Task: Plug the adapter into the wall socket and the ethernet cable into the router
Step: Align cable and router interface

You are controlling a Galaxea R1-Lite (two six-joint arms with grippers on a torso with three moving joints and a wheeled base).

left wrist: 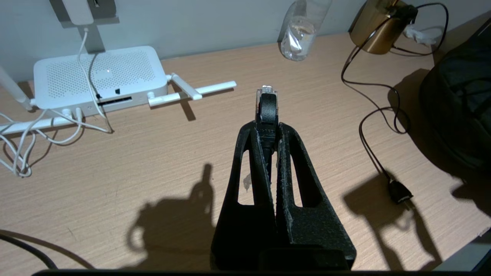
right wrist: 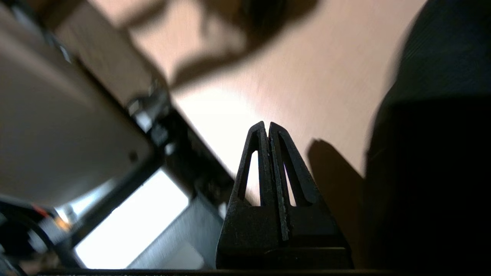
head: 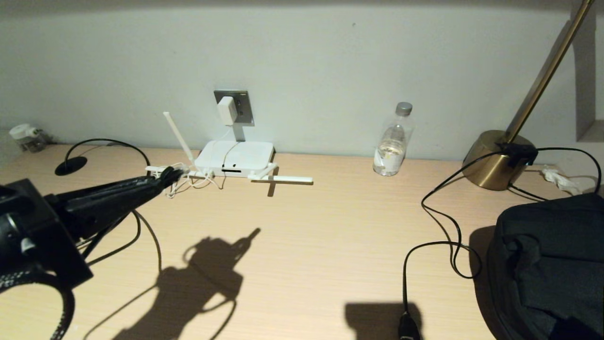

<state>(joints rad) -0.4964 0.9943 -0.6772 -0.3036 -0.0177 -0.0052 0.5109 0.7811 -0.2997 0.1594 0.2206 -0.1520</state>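
The left gripper (left wrist: 267, 126) is clamped on the ethernet cable (left wrist: 267, 105) — its clear plug pokes out past the fingertips, above the desk (head: 306, 245) and short of the router (head: 236, 158); the adapter (head: 226, 110) sits in the wall socket (head: 243, 107); the right gripper (right wrist: 267, 128) — fingers pressed together, empty — hangs at the desk's near edge.

white cord (left wrist: 23, 153) and antenna (left wrist: 191, 92) flank router (left wrist: 99, 76) front.

Dim warm light; hard desk (head: 302, 245) shadows; right wrist view blurred.
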